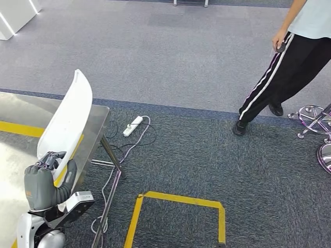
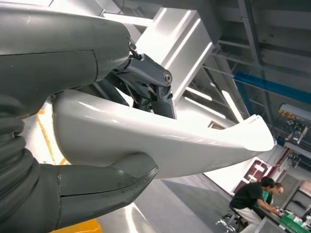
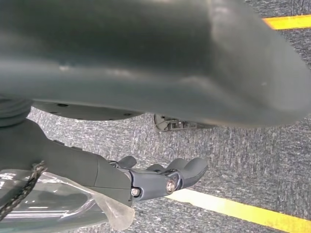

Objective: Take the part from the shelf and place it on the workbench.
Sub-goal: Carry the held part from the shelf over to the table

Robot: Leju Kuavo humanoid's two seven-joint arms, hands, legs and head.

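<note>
The part (image 1: 66, 121) is a long, curved white plastic panel. My left hand (image 1: 45, 181) grips its lower end, so the panel stands tilted upward over the right corner of the steel workbench (image 1: 23, 111). In the left wrist view the thumb (image 2: 110, 187) lies under the white part (image 2: 165, 145) and the dark fingers (image 2: 154, 85) clamp it from the other side. My right hand (image 3: 154, 58) hangs over the carpet with its fingers (image 3: 161, 179) spread away from the thumb, and it holds nothing.
A person (image 1: 281, 67) in black striped trousers stands at the far right. A white power strip (image 1: 132, 125) and cables lie on the carpet beside the bench leg (image 1: 113, 160). Yellow tape (image 1: 179, 201) marks a rectangle on the floor. A chrome stool base (image 1: 316, 116) sits at the right edge.
</note>
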